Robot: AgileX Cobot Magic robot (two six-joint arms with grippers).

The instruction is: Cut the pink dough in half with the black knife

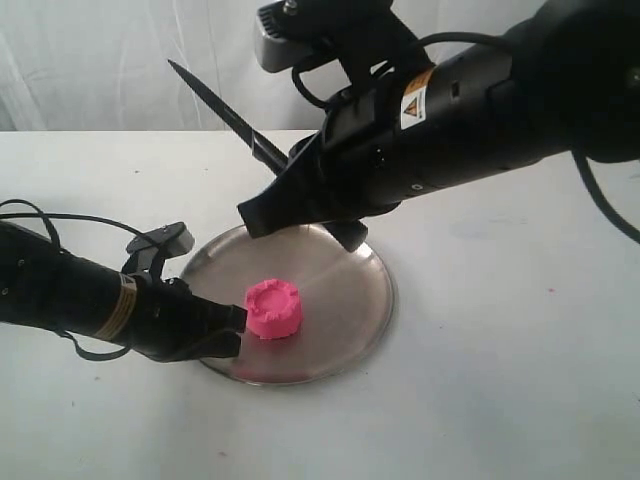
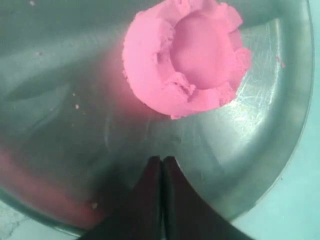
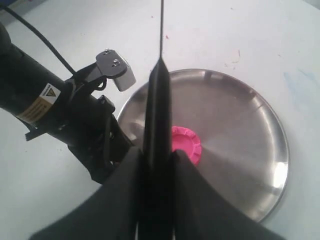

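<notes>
Right gripper (image 3: 158,165) clamps the black knife (image 1: 225,110), raised over the steel plate (image 1: 350,295). Left gripper (image 2: 162,167), jaws together, sits just beside the pink dough (image 1: 273,308).

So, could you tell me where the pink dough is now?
In the exterior view the pink dough sits left of centre on the steel plate, just ahead of the left gripper.

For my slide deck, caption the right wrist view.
Right end effector grips the black knife, clear of the uncut pink dough on the steel plate.
</notes>
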